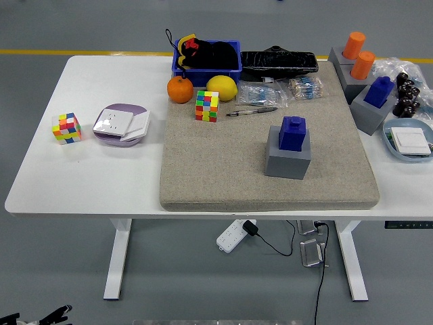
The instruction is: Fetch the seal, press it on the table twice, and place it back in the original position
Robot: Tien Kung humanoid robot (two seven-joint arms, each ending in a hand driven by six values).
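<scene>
A dark blue seal point(293, 132) stands upright in a grey block holder point(287, 161) on the beige felt mat point(223, 162), right of the mat's middle. A second blue seal point(378, 91) sits in a grey holder at the table's right edge, and two orange seals point(358, 54) stand in grey holders behind it. No hand is near any seal. My right hand is out of view. Only a thin black sliver of my left arm point(47, 315) shows at the bottom left corner, far below the table.
On the mat's far side are a Rubik's cube point(207, 105), an orange point(180, 89), a lemon point(221, 87), a pen point(250, 112) and bagged parts point(264, 95). A blue bin point(206, 57) stands behind. A second cube point(66, 128) and a purple-white box point(120, 124) lie left. A blue dish point(408, 142) lies right.
</scene>
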